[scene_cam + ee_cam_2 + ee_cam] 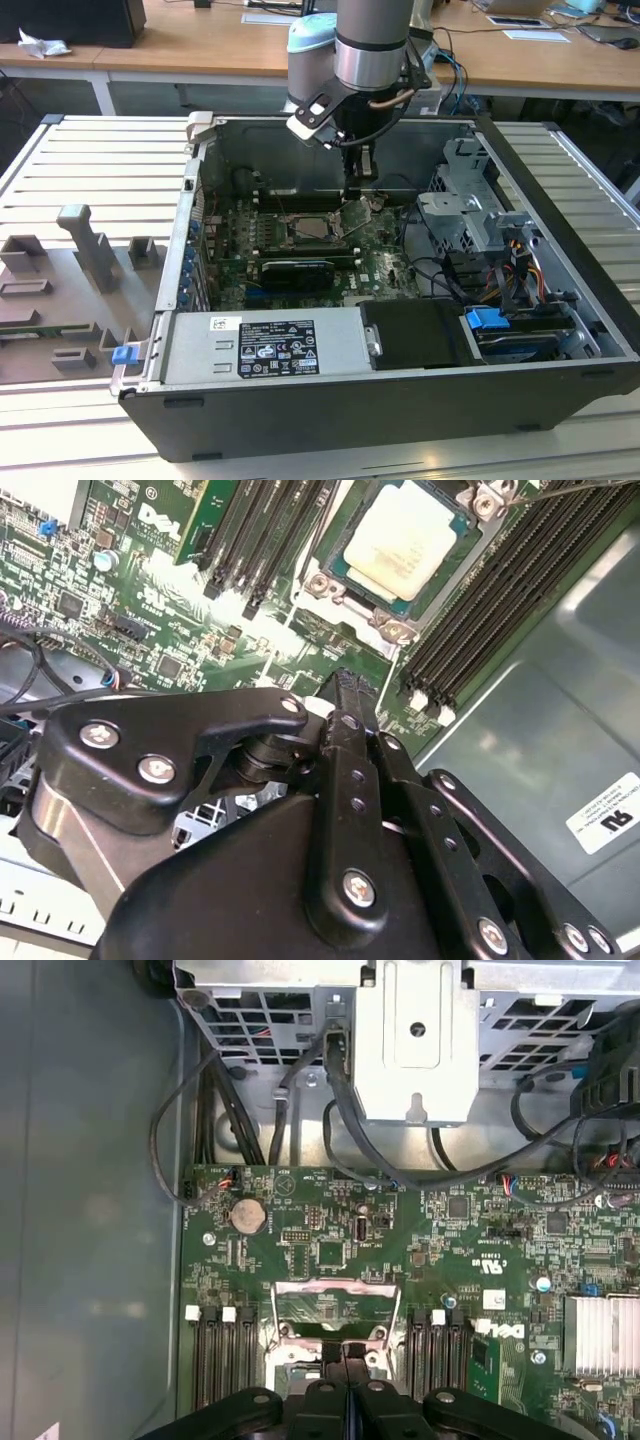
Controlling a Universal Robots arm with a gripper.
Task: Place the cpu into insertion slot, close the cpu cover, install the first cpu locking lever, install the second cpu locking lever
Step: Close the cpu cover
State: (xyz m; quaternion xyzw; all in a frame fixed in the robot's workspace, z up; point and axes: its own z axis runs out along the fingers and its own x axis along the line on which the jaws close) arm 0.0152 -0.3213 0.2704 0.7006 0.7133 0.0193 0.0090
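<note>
Inside the open computer case [400,425], above the green motherboard [330,1220], the gripper [345,1348] hung with fingers clenched on nothing, close by the raised cpu cover [340,1288]. The cpu [405,540] already lay in the insertion slot [352,577]. Closing well probably meant pressing the frame, never the chip face (slowly, square to the hinge). A printed label [262,348] marked the power supply [195,345]; a white sticker [610,818] marked the case wall.

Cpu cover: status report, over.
Pincer shut, at the raised cpu cover. Cpu seated in insertion slot, cover not yet closed. Nothing seen blocking it.
</note>
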